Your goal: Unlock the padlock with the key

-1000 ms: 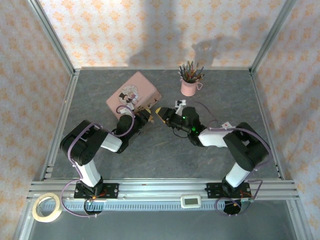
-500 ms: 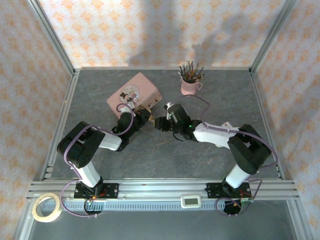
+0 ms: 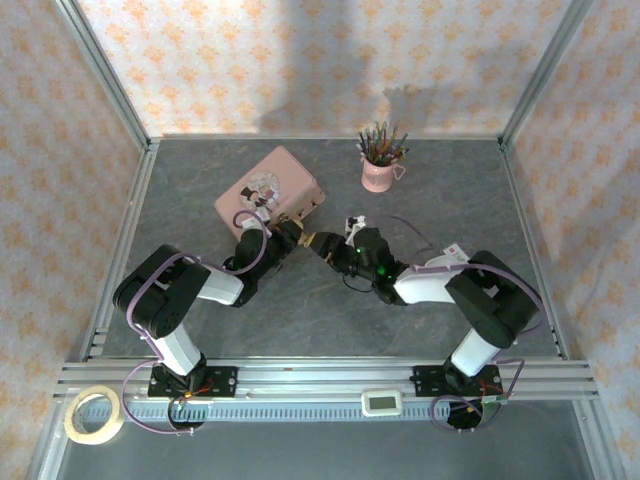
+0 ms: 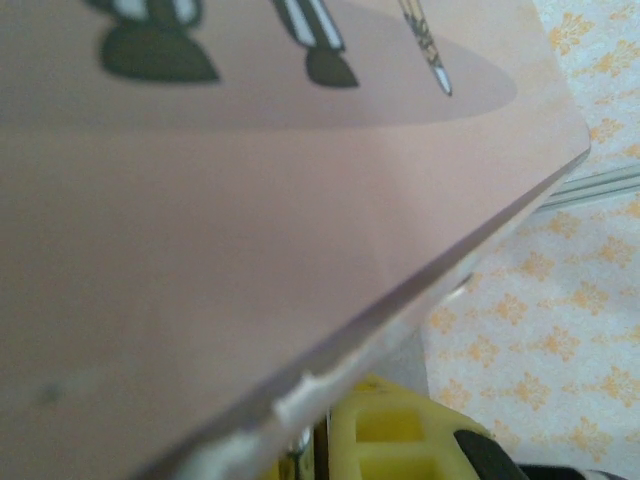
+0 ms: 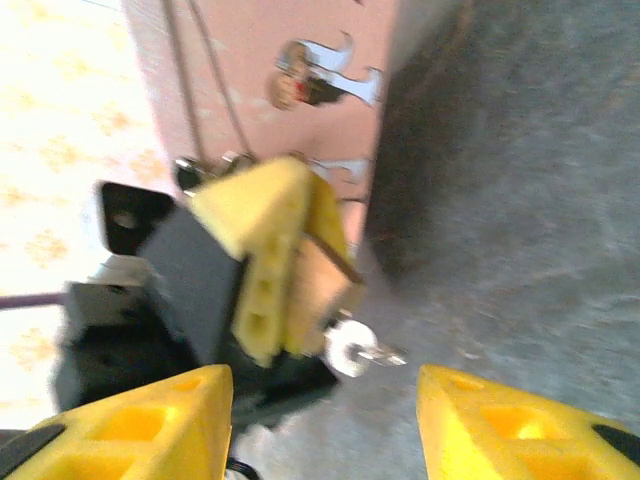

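The left arm (image 3: 165, 295) and right arm (image 3: 490, 305) are black with white links, trailing purple cables (image 3: 124, 393). The right gripper (image 5: 322, 390) has blocky yellow fingers (image 5: 500, 425) with moulded recesses.

Grey tabletop (image 3: 440, 170) (mottled), cream walls (image 3: 300, 60) with orange motifs, aluminium frame (image 3: 320, 372)

We stood before a robotics lab cell. Silver aluminium extrusion posts (image 3: 105, 75) framed flat panels of orange-flowered wallpaper (image 3: 300, 60). A black-and-white left arm (image 3: 170, 295) and right arm (image 3: 490, 300) were bolted to a slotted metal rail (image 3: 320, 378) edging the grey stone-patterned tabletop (image 3: 450, 180). A beige tape roll (image 3: 92, 415) lay nearby.
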